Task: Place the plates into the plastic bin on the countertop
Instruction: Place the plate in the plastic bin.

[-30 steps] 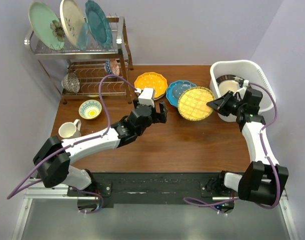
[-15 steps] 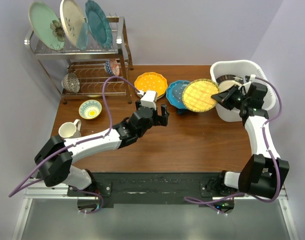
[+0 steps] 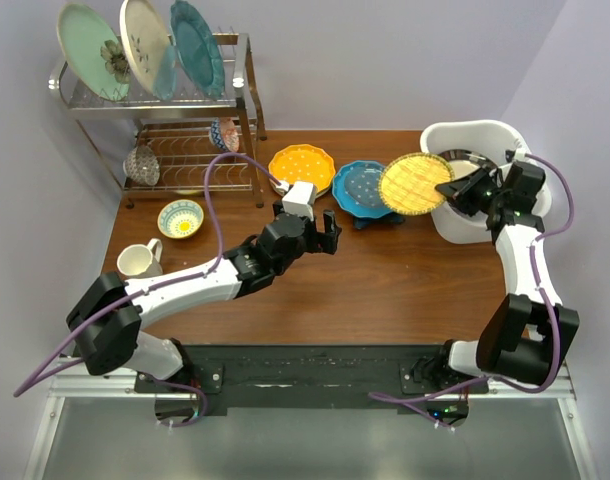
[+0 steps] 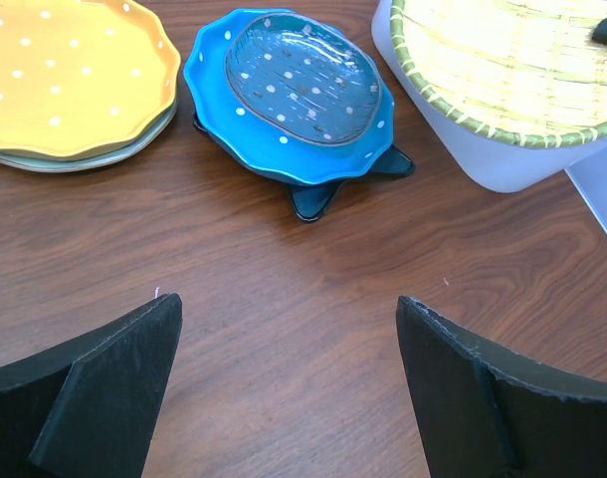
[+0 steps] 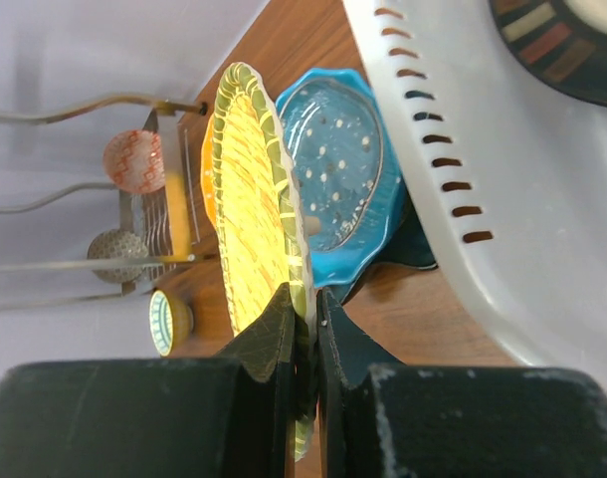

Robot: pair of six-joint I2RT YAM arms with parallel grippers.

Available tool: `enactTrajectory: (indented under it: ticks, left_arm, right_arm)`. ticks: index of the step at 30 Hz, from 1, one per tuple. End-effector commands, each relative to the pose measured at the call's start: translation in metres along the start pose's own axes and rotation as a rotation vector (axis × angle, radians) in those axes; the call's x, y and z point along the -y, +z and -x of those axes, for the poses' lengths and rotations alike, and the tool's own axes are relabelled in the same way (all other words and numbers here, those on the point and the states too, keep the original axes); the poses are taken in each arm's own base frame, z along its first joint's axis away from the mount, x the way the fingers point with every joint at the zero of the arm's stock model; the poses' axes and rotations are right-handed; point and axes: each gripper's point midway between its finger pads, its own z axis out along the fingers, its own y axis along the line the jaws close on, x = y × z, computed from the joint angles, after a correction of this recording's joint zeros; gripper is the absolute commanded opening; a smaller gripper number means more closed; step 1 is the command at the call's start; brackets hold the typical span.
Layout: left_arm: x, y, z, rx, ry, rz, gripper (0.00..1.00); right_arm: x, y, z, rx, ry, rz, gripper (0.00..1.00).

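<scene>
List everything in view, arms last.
Slotted-rim plastic bin: one, white, far right
Gridded round plate: one, yellow, above bin's rim
Patterned-rim plate: one, dark, inside bin
Dotted plate: one, blue, centre, on dark star-shaped plate
Scalloped dotted plate: one, orange-yellow, far middle
Wire rack: one, chrome, far left
Upright plates: three, green, cream, teal, rack top
Small bowl: one, yellow-blue, left
Mug: one, cream, left
Left gripper: open, over table
Right gripper: shut on gridded round plate

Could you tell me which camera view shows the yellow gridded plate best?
The top external view: the yellow gridded plate shows nearly its whole face, held at the plastic bin's edge. The right wrist view shows it edge-on, pinched in the right gripper; the left wrist view catches only part of it.
</scene>
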Motion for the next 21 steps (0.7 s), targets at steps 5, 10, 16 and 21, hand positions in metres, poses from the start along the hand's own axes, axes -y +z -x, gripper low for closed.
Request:
enactTrajectory:
  ticks: [5, 10, 16, 21]
  left_arm:
    - [0.015, -0.009, 0.026, 0.067, -0.023, -0.057, 0.93]
    - [0.016, -0.009, 0.024, 0.060, -0.019, -0.061, 0.93]
    - [0.016, -0.010, 0.023, 0.057, -0.016, -0.064, 0.93]
    - [0.020, -0.008, 0.024, 0.054, -0.018, -0.078, 0.93]
  right_arm:
    - [-0.017, 0.000, 0.038, 0.114, -0.041, 0.032, 0.00]
    - [-0.015, 0.002, 0.055, 0.148, -0.014, -0.007, 0.00]
    - [-0.002, 0.011, 0.073, 0.160, 0.039, -0.105, 0.00]
    - [0.007, 0.011, 0.081, 0.194, 0.063, -0.170, 0.00]
